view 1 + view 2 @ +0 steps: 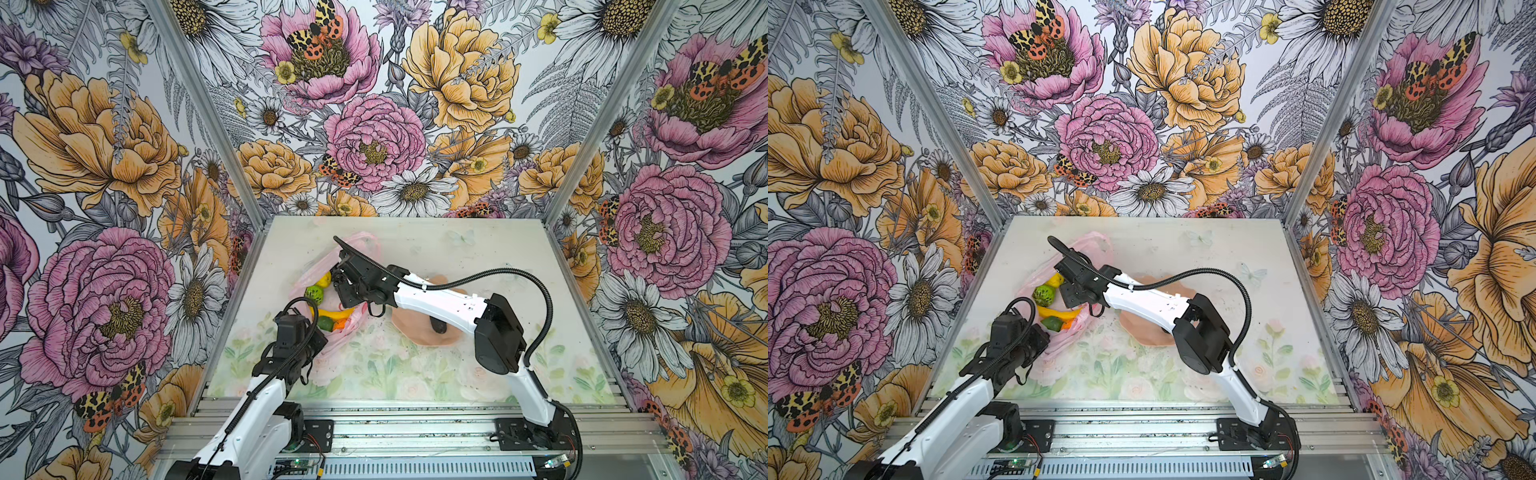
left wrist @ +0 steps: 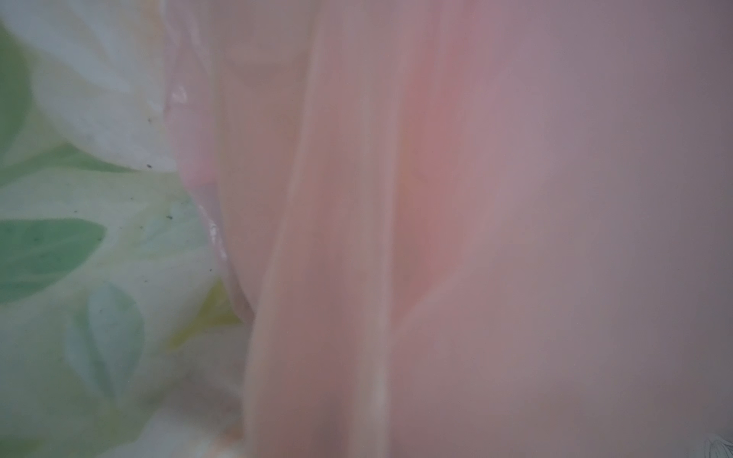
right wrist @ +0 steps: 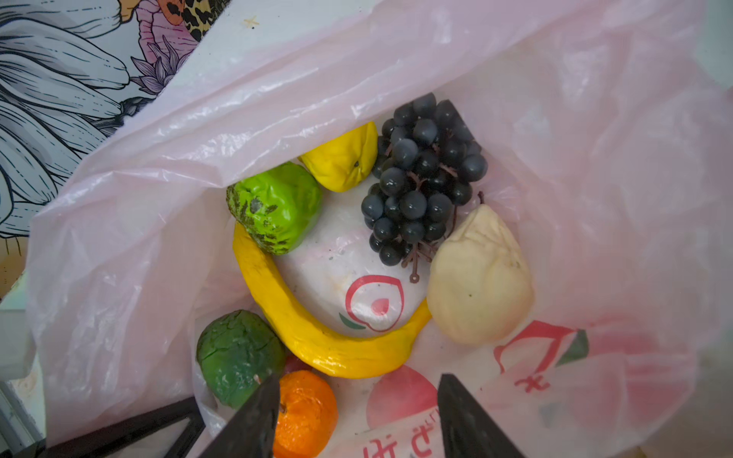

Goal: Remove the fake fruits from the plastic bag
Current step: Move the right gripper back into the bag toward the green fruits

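As bag (image 3: 595,158) gapes, seven fruits (image 3: 420,178) show.

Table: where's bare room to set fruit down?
Free: front of the table, from bag and bowl to the rail; also the back right corner. Crowded: mid-left, around the bag.

Eight fake fruits (image 3: 420,178), one plastic bag (image 3: 595,158), one bowl (image 1: 419,334).

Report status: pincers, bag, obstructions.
Left pincer shut at bag edge. Right pincer open over bag mouth, empty. Fruits inside bag. Bag overhangs lemon.
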`<state>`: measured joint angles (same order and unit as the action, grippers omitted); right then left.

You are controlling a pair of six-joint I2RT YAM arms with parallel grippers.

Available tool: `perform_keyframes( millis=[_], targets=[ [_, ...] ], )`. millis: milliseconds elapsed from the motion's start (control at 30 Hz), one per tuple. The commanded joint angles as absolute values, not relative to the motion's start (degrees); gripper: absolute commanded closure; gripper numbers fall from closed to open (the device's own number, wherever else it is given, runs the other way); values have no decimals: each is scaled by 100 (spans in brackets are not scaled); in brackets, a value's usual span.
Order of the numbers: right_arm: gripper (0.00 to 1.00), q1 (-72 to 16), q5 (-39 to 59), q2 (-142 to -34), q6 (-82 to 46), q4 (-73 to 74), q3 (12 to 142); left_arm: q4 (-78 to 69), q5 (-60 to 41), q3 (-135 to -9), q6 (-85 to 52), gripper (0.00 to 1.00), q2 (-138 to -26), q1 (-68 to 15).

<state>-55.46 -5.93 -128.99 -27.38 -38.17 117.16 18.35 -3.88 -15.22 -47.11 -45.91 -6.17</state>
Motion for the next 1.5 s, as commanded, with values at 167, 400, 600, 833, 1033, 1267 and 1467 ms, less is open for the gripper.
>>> perform_keyframes(
  millis=[167, 400, 600, 833, 1033, 1267, 1467],
  targets=[
    [33, -5821, 24, -13343, -2443, -3753, 12414, 2169, -249, -1295, -4980, 100, -4113, -646],
    [33, -6105, 586, -13764, -2248, -3744, 12609, 2200, -560, -1043, -5155, 100, -3855, -172],
    [37, -6225, 735, -14041, -2144, -3753, 12807, 2188, -934, -948, -5124, 100, -3858, 276],
    [36, -6284, 694, -14264, -1997, -3753, 12919, 2169, -1056, -883, -5124, 100, -3832, 404],
    [29, -6295, 547, -14502, -1886, -3761, 13093, 2185, -1064, -871, -5124, 100, -3812, 409],
    [26, -6300, 591, -14798, -1864, -3779, 13268, 2274, -1024, -865, -5138, 100, -3694, 415],
    [26, -6288, 494, -14939, -1848, -3806, 13328, 2302, -995, -857, -5150, 100, -3631, 425]
  ],
)
